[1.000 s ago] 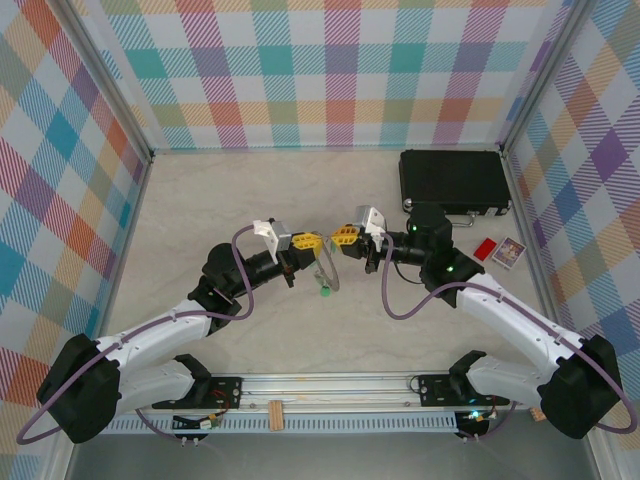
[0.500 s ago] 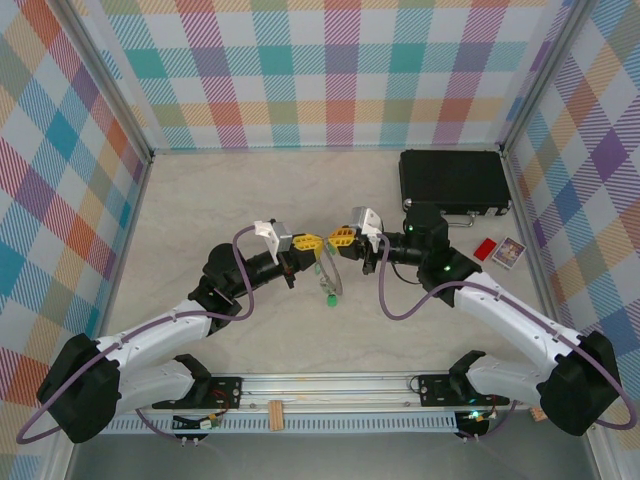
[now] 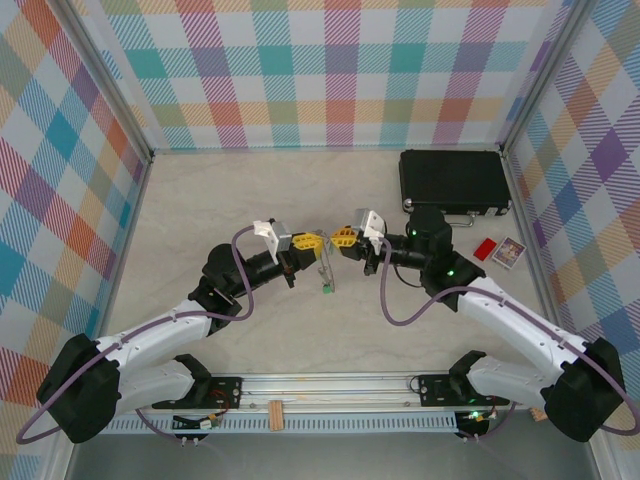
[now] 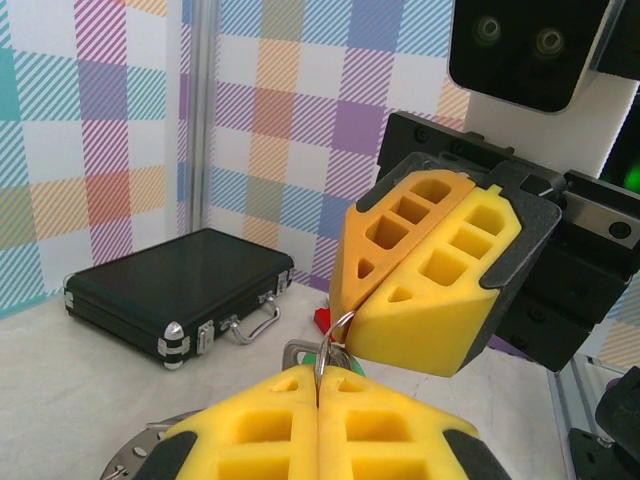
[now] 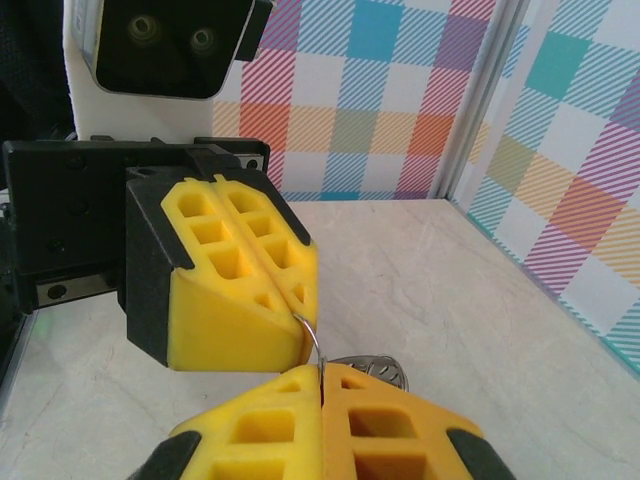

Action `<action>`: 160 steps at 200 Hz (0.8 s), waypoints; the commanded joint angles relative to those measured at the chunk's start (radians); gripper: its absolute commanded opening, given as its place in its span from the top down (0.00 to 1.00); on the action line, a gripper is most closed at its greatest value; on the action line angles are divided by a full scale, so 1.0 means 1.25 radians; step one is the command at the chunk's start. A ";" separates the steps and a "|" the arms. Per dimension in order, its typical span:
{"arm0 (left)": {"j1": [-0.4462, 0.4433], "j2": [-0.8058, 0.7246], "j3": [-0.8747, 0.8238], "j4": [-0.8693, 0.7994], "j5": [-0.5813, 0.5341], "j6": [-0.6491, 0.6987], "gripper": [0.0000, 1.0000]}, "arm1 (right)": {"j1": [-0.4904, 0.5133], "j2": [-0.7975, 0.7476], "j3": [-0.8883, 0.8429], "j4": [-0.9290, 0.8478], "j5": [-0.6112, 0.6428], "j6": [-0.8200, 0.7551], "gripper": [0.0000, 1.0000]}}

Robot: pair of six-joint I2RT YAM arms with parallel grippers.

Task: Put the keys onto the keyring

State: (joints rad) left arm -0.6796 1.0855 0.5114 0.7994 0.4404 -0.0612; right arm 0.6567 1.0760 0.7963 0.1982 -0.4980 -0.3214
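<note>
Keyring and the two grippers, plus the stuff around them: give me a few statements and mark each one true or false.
1. Both the left gripper and the right gripper have their fingers closed. True.
2. The keyring lies flat on the table. False: it is held up between the tips of the two grippers.
3. A key with a green tag shows right by the keyring. True.
4. The black case stands open. False: its lid is shut.
5. The red item lies beside the left arm. False: it lies on the right side, just in front of the black case.
</note>
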 commanded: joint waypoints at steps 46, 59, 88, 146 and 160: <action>-0.008 -0.018 0.016 0.060 -0.023 -0.024 1.00 | 0.017 -0.011 -0.002 -0.029 -0.041 -0.033 1.00; -0.008 -0.017 0.017 0.060 -0.022 -0.026 1.00 | 0.026 -0.009 -0.003 -0.036 -0.029 -0.045 1.00; -0.007 -0.017 0.015 0.061 -0.025 -0.026 1.00 | 0.042 -0.007 -0.002 -0.050 -0.016 -0.070 1.00; -0.008 -0.017 0.016 0.062 -0.025 -0.026 1.00 | 0.050 -0.014 -0.008 -0.050 0.003 -0.083 1.00; -0.007 -0.016 0.016 0.062 -0.022 -0.026 1.00 | 0.050 -0.015 -0.007 -0.052 0.005 -0.082 1.00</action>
State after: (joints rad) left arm -0.6804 1.0836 0.5114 0.7986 0.4366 -0.0860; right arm 0.6891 1.0695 0.7910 0.1741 -0.4297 -0.4004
